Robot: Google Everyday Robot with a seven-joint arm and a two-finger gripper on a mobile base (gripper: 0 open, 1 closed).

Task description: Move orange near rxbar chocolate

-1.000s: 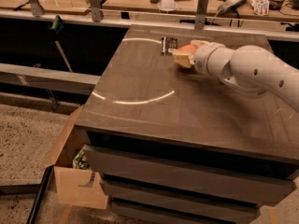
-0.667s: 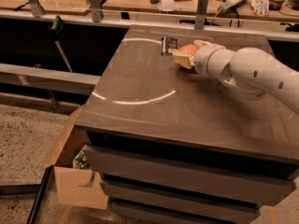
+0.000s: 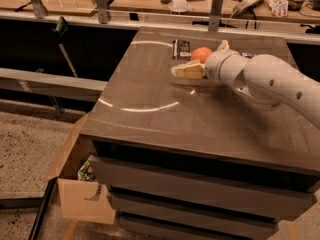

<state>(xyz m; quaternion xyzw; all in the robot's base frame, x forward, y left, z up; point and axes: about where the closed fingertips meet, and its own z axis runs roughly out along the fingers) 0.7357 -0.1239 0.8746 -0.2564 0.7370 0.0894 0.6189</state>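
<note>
Though grip unclear, hand point(image 3: 198, 64) at the round, bright orange point(image 3: 201, 53), just beside the dark rxbar chocolate point(image 3: 181, 49)

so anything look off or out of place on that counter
Nothing stands out. The orange sits beside the rxbar chocolate near the far edge of the counter, with the gripper close beside it. No spill or damage shows.

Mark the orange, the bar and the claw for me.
orange point(image 3: 202, 54), camera view, on its upper skin.
bar point(image 3: 181, 49), camera view, middle of the dark wrapper.
claw point(image 3: 191, 65), camera view, its front end, right by the orange's near side.
</note>
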